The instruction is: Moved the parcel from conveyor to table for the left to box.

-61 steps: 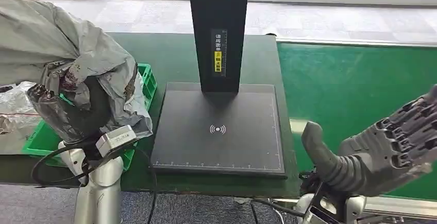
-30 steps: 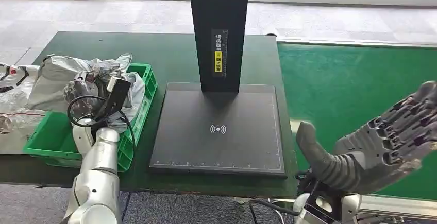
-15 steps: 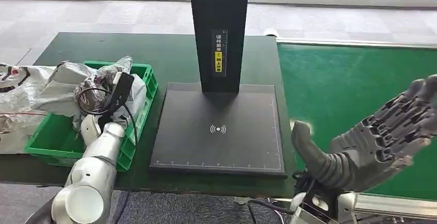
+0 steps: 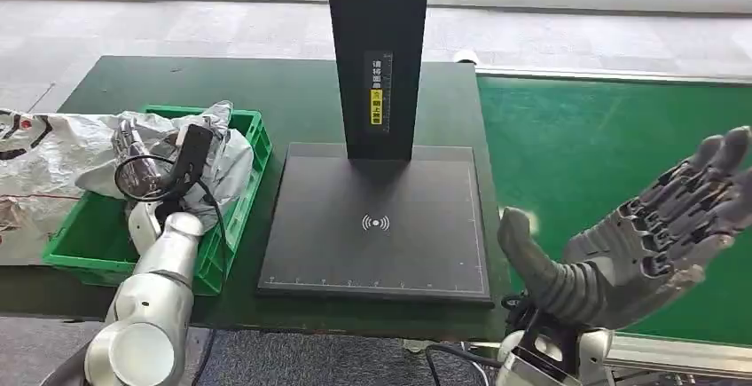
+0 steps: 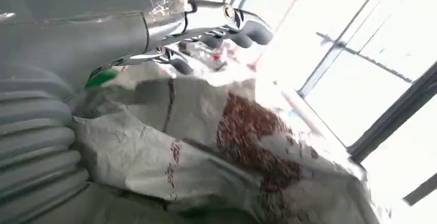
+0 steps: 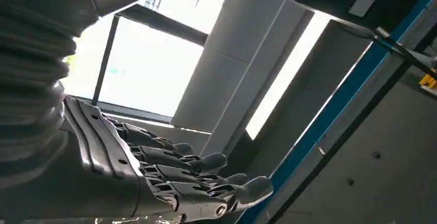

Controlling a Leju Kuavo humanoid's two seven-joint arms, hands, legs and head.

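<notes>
The counter point(image 4: 266, 84) is a dark green top carrying a black scanner stand point(image 4: 376, 217) in the middle, with the green conveyor point(image 4: 603, 146) running along its right side. At the counter's left end sits a green box point(image 4: 232, 217), and the parcel point(image 4: 226, 151), a crumpled grey plastic mailing bag, lies in it, heaped toward the box's far-right part. It looks soft and light, with no stiff shape of its own; the film is wrinkled and probably a bit slippery, so a loose fold would likely slide out of a light pinch. The safer hold, I judge, is a full gather of a thick bunch of the bag near its bulkiest part rather than a thin edge. The left hand point(image 4: 142, 160) rests on top of the parcel inside the box; in the left wrist view its fingers point(image 5: 242, 26) lie extended above the grey film, and they pinch no fold. The right hand point(image 4: 638, 244) hangs over the near edge of the conveyor, palm up, fingers spread, holding nothing.
</notes>
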